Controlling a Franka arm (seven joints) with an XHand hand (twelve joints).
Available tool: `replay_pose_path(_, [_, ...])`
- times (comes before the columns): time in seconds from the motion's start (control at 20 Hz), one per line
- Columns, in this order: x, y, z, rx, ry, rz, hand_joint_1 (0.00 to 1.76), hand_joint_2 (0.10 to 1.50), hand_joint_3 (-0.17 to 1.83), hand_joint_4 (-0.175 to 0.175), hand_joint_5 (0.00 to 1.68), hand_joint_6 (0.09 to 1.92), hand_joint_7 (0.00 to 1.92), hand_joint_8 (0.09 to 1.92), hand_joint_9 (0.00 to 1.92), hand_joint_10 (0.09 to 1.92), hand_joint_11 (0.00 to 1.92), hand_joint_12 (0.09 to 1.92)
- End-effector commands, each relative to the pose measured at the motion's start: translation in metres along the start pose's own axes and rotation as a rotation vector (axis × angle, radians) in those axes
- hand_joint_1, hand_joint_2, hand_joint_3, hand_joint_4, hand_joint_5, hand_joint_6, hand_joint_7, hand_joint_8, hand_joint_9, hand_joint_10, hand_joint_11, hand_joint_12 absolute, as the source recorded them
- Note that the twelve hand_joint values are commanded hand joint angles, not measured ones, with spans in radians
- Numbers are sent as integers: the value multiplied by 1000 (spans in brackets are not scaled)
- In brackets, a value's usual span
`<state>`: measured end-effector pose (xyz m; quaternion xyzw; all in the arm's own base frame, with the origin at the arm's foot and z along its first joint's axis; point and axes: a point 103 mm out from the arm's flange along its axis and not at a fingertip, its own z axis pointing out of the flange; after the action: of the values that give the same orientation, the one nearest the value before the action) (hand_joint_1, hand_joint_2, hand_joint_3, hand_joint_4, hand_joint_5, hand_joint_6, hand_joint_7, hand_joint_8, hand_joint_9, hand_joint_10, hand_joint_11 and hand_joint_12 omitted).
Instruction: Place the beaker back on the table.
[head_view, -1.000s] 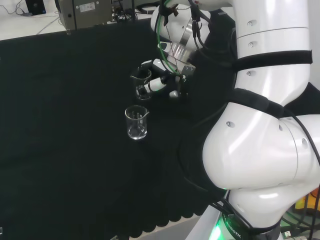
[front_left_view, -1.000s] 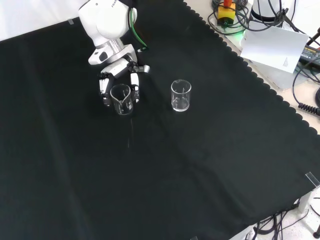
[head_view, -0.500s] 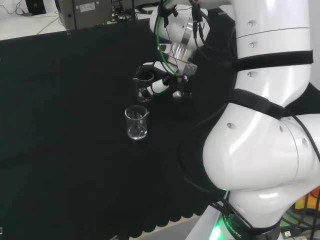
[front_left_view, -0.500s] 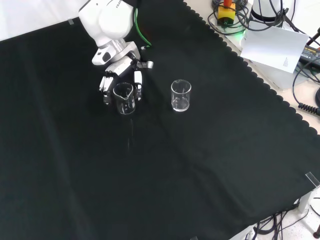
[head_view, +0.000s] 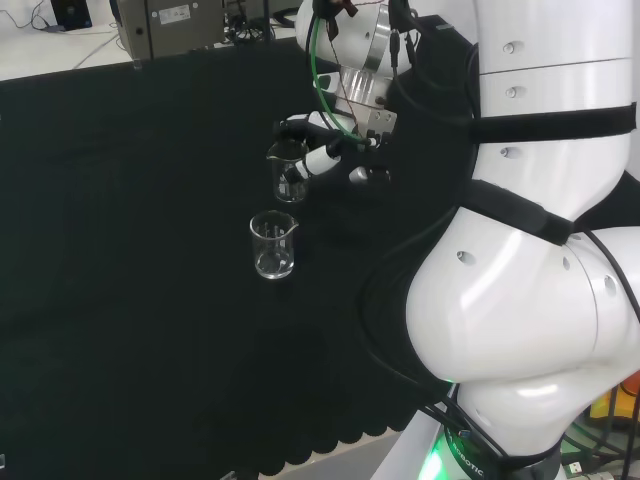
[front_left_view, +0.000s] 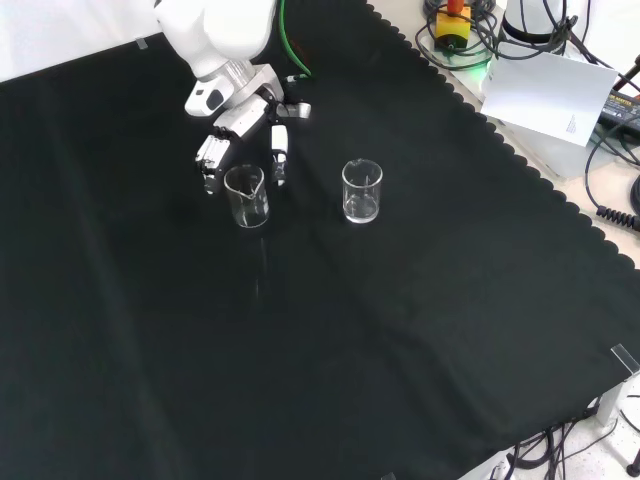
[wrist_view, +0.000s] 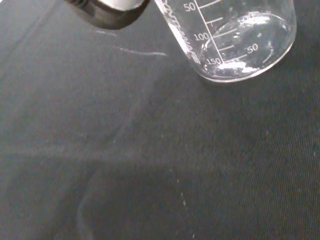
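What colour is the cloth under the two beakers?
Black; the cloth shows best in the front view.

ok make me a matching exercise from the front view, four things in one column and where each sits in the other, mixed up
Things:
1. hand
2. beaker by the hand
3. second beaker
4. sheet of white paper

Places in the front view:
A. standing alone on the black cloth, right of the other beaker
B. off the cloth, at the upper right
C. reaching down from the top, fingers spread above a beaker
D. upright on the cloth between and just below the fingertips

Pairs: 1-C, 2-D, 3-A, 4-B
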<state>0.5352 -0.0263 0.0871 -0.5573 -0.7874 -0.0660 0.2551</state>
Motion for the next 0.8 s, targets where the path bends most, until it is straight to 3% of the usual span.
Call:
replay_pose_path(0.05, [26,-28,-52,-62,-64,20,808,860,-175,-99,297,88,44,767,252,794,126,1436])
replay_pose_path(0.35, [63,-71,-98,-108,-113,58,794,863,-175,-100,303,87,68,775,277,804,132,1448])
replay_pose_path(0.8, [112,-126,-127,-181,-169,89,794,887,-174,-102,328,87,101,781,301,804,139,1454])
